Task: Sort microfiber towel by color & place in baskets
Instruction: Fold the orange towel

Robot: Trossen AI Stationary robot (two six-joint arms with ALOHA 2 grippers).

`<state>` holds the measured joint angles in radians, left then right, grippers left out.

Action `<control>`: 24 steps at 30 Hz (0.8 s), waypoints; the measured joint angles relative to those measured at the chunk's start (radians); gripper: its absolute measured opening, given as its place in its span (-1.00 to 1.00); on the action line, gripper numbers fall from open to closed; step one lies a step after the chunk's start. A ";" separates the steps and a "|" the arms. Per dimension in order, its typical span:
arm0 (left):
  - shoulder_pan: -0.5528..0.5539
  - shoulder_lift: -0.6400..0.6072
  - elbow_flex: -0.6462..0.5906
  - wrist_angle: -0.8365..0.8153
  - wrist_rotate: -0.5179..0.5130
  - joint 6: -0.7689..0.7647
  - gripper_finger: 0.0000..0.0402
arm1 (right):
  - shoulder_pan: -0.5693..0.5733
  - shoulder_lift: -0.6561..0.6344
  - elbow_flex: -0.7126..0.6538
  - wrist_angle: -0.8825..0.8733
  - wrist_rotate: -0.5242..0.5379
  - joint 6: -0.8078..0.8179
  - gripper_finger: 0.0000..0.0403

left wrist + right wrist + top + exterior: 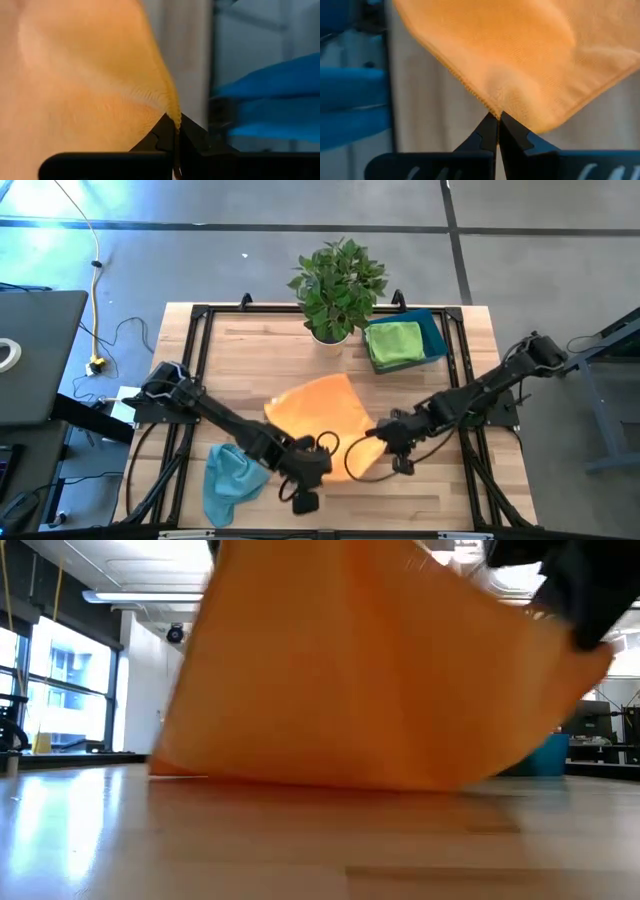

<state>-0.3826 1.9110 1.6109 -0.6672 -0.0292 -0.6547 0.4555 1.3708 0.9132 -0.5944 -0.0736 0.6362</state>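
Orange towel held between two claws

Orange microfiber towel (370,670) filled the low view, hanging close to the lens with its lower edge touching the table (440,490). Both claws had it pinched. The left claw (176,131) was clamped fully shut on one edge of the cloth, and the right claw (497,122) was likewise closed tight on another edge near a corner. From above, the two grips sat close together at the towel's near side, while the rest of the cloth spread over the middle of the table. Holding it at two points looked meant to lift the towel and stretch it flat, so it could be folded or carried without bunching.

At the far right corner stood the teal-blue basket (436,332), with a green towel (394,343) already in it. No second basket was visible, so where the orange one belonged was unclear. A potted plant (337,285) stood just beside the basket on its left, near any path toward it. A light blue towel (228,480) lay crumpled beside the left arm, unsorted.
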 joint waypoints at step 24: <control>-0.115 0.083 -0.012 -0.297 -0.137 -0.560 -1.00 | -0.087 0.125 0.000 0.187 0.144 -0.311 -1.00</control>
<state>-0.4974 1.9938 1.5990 -0.9640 -0.1667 -1.2142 0.3683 1.4959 0.9131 -0.4076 0.0706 0.3255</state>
